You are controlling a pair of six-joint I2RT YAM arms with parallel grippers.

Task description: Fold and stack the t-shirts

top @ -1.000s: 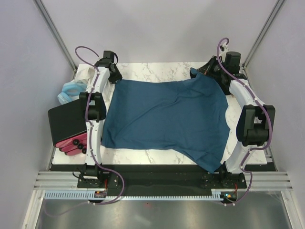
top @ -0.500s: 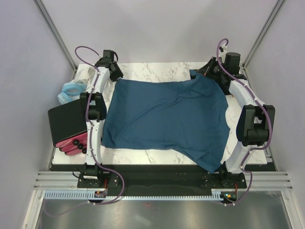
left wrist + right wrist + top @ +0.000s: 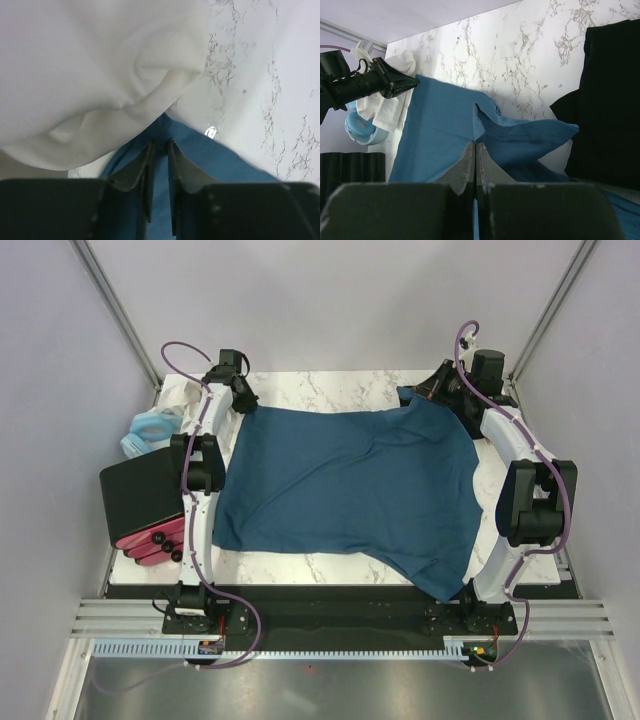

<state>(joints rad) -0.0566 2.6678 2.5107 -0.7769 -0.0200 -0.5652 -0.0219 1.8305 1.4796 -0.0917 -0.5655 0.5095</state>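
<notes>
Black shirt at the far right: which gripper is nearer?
Right. The right gripper is pinching the teal shirt at its far-right corner, right beside the black shirt. The left gripper is at the teal shirt's far-left corner, across the table.
</notes>
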